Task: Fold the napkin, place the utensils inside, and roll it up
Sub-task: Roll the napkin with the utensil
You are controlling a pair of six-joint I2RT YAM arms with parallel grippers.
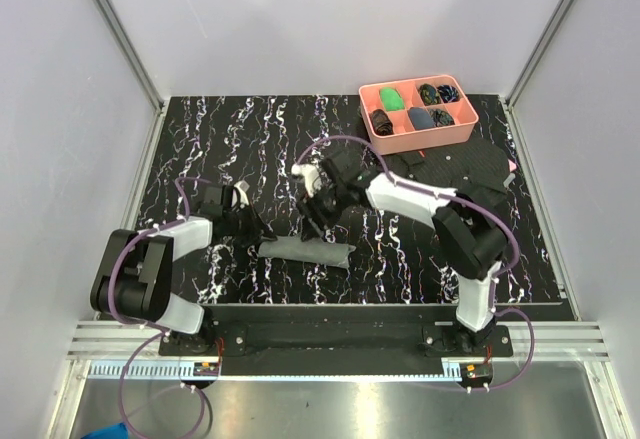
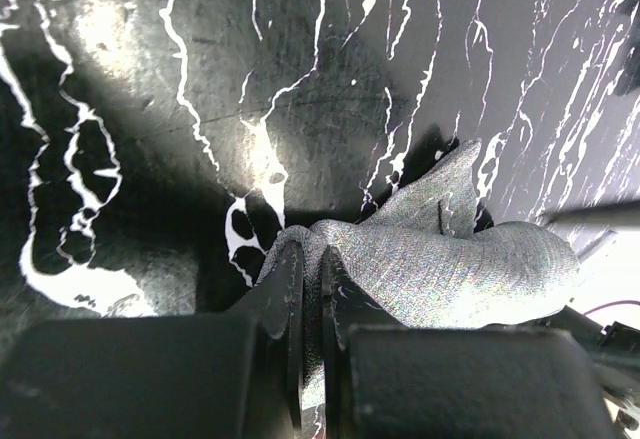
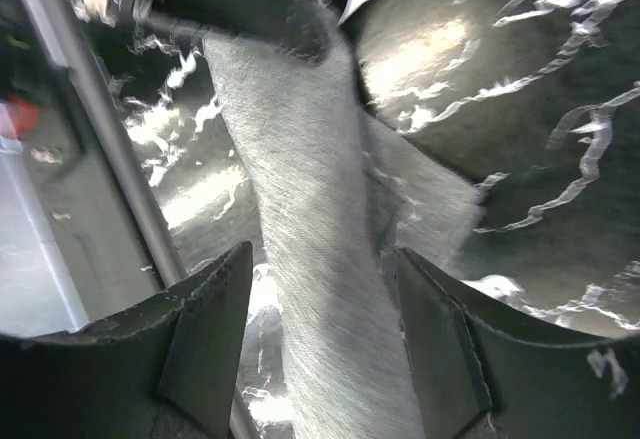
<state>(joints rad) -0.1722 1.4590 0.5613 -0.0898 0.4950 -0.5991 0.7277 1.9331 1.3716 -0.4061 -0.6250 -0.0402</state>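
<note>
The napkin (image 1: 305, 251) lies as a rolled grey bundle on the marbled black table (image 1: 220, 139), toward 6 o'clock from the table's middle in the top view. The left gripper (image 1: 258, 235) is at the roll's 9 o'clock end; the left wrist view shows its jaws pressed nearly together, pinching the cloth's tip. The right gripper (image 1: 320, 221) hangs over the roll's middle from 12 o'clock, its jaws spread wide on both sides of the roll and holding nothing. That wrist view is blurred, but the fingers (image 3: 205, 329) seem clear of the fabric. A pink tray (image 1: 415, 142) sits at 1 o'clock, with a black cloth (image 1: 470, 169) just beside it.
</note>
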